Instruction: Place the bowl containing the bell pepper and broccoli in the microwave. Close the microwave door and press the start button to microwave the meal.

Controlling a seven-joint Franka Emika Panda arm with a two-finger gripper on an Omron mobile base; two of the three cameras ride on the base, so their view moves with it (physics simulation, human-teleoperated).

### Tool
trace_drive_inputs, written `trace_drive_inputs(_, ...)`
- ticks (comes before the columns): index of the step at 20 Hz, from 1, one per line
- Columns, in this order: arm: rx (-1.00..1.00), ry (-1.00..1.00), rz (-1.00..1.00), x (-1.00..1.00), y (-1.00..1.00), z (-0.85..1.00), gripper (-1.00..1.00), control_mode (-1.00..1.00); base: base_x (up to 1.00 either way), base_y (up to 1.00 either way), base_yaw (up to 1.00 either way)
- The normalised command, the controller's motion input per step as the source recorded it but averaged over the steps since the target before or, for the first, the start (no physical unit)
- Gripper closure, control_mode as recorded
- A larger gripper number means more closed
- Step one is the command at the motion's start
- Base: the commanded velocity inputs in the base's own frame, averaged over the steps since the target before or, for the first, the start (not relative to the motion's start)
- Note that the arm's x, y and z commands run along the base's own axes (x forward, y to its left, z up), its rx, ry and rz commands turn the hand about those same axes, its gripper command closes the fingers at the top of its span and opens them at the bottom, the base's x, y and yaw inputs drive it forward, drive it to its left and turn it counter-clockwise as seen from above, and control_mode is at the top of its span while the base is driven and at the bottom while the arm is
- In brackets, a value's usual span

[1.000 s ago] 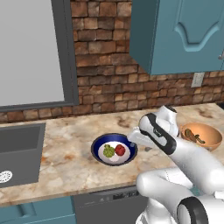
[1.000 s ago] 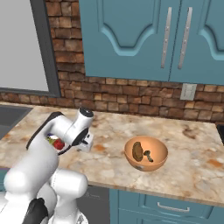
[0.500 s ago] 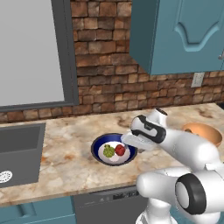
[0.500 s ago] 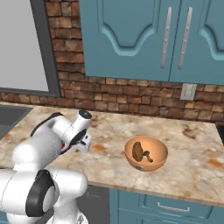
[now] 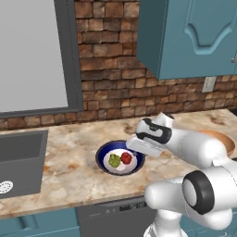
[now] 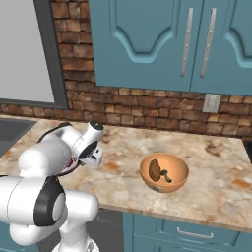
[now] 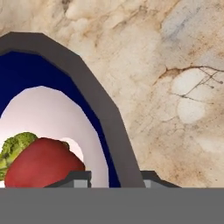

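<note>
Counter (image 5: pixel 69 152) first, since it's the biggest thing here: marble top under the brick wall, and the bowl (image 5: pixel 104 157) sits on it just right of the sink (image 5: pixel 21 157), so nowhere near going into a microwave yet. Everything below is relative to that bowl.

What changed over the last second: my arm shifted slightly left and down, and my gripper (image 5: pixel 142 147) still sits right over the near-right rim of the bowl. From the hand cam the rim (image 7: pixel 94 109) runs straight up between my two fingertips (image 7: pixel 78 177), one tip inside the bowl, one outside. So the fingers are spread wide enough to straddle the rim and have nothing in them so far.

Inside the bowl, the bell pepper (image 5: pixel 126 158) is on the side nearer my gripper, with the broccoli (image 5: pixel 114 160) touching it on the far side.

My read: I'm lined up for a rim pinch, and closing comes next. Pepper's close to the inner finger, might get nudged.
</note>
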Motion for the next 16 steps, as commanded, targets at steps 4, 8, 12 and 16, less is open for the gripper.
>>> trace_drive_inputs(4,0.00,0.00,0.00,0.00,0.00,0.00,1.00,-1.00,0.00,0.00,0.00)
trace_drive_inputs(8,0.02,0.00,0.00,0.00,0.00,0.13,1.00,-1.00,0.00,0.00,0.00)
trace_drive_inputs(12,0.07,0.00,0.00,-0.16,-0.23,0.39,1.00,-1.00,0.00,0.00,0.00)
trace_drive_inputs(16,0.24,-0.07,0.00,-0.43,-0.58,0.58,1.00,-1.00,0.00,0.00,0.00)
